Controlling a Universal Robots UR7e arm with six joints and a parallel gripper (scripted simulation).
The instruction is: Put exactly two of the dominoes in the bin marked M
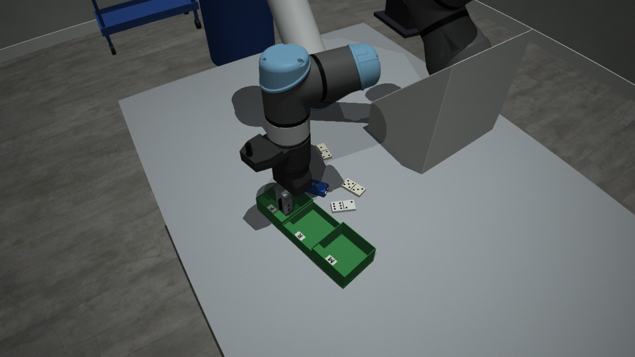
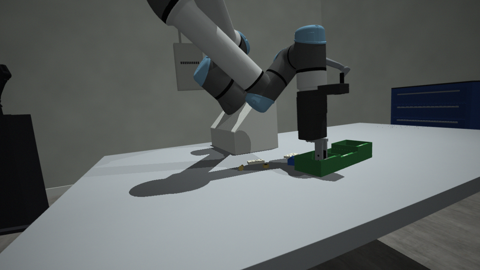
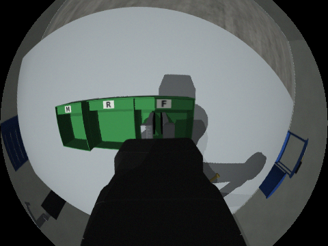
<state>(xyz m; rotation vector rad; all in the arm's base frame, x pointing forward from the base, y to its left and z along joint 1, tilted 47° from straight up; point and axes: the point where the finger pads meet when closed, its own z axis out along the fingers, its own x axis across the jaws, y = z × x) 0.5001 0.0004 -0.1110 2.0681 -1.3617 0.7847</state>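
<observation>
Three white dominoes lie flat on the table: one behind the arm, one and one right of the bins. The green three-part bin row stands on the table; its M compartment at the near end is empty, the R compartment in the middle is empty too. My gripper points straight down into the F compartment at the far end, its fingers nearly together with only a thin gap and nothing between them. In the wrist view the fingers sit below the F label.
A blue battery lies right beside the F compartment, close to my gripper. Two small yellow-brown pieces lie on the table near the dominoes. A grey wedge-shaped block stands at the back right.
</observation>
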